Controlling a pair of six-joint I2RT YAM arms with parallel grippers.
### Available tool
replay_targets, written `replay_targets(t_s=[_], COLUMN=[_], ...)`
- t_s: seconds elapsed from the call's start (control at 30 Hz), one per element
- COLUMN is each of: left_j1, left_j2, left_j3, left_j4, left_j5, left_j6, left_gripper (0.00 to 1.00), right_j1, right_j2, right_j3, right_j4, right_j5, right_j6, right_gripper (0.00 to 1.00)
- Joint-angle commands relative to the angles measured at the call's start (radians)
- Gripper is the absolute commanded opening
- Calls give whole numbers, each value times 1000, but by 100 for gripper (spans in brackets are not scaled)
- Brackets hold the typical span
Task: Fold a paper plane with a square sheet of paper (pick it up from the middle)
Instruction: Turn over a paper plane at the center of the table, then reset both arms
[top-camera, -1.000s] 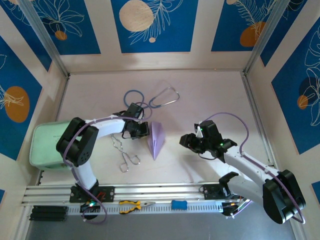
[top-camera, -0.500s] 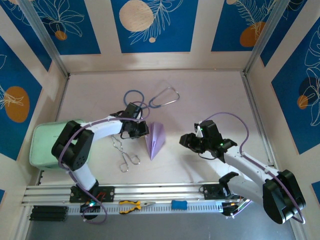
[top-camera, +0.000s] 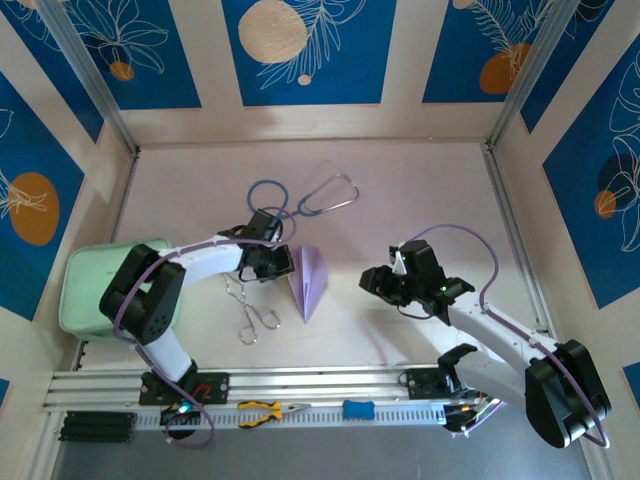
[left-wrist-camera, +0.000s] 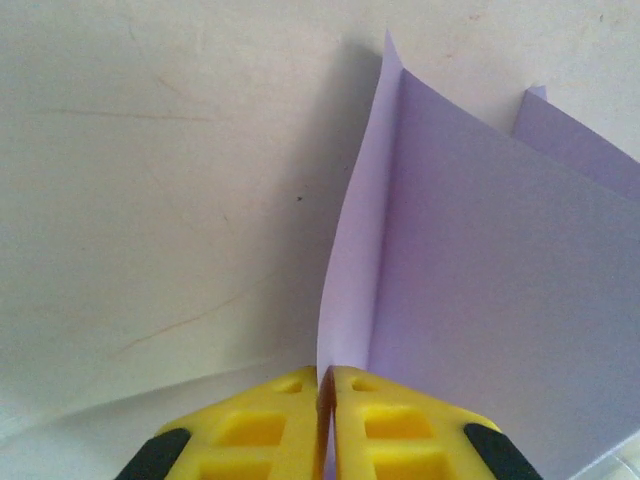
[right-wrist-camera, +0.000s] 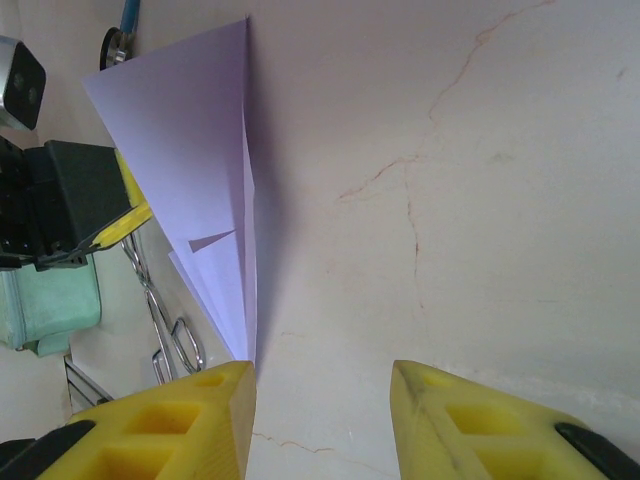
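The paper plane (top-camera: 308, 280) lay at the middle of the desk (top-camera: 430, 200), with open surface toward the far and right edges. The left gripper (left-wrist-camera: 326, 385) pinched its raised flap, having shifted slightly leftward since a second before; the right gripper (right-wrist-camera: 322, 398) stood spread and empty.

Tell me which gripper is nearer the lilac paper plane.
Left. The left gripper is shut on the left flap of the pale lilac paper plane; the right gripper hangs open, apart on its right side.

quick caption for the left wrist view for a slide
Left gripper pinched shut on the raised edge of the lilac paper plane, which lies on the pale table.
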Motion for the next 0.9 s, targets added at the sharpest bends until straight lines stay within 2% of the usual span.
replay_targets(t_s=[0.0, 0.2, 0.33, 0.43, 0.5, 0.6, 0.67, 0.7, 0.77, 0.83, 0.87], left_j1=[2, 2, 1, 1, 2, 4, 9, 14, 26, 56, 79], left_j2=[-28, -59, -118, -192, -252, -352, -421, -451, -519, -556, -562], left_j3=[-10, -10, -27, -47, -52, -38, -42, -46, -98, -186, -218], left_j4=[-16, -48, -75, -86, -108, -174, -200, -200, -118, 46, 98], left_j5=[-14, -50, -121, -196, -274, -463, -640, -715, -873, -944, -973], left_j6=[-13, 4, 31, 77, 130, 253, 343, 378, 488, 621, 659], left_gripper=[19, 29, 35, 39, 41, 45, 55, 63, 82, 98, 100], right_j1=[-5, -22, -49, -63, -76, -96, -112, -125, -179, -236, -270], right_j2=[-8, -14, -47, -72, -74, -39, 13, 43, 139, 222, 261], right_j3=[6, 21, 79, 134, 180, 253, 234, 206, 181, 200, 183], right_j4=[4, -29, -129, -193, -224, -243, -108, -18, 130, 196, 277], right_j5=[-15, 1, 95, 220, 302, 532, 616, 642, 663, 640, 608], right_j6=[-14, -39, -92, -156, -240, -427, -635, -705, -776, -784, -789], right_gripper=[41, 42, 45, 55, 57, 66, 80, 84, 85, 85, 85])
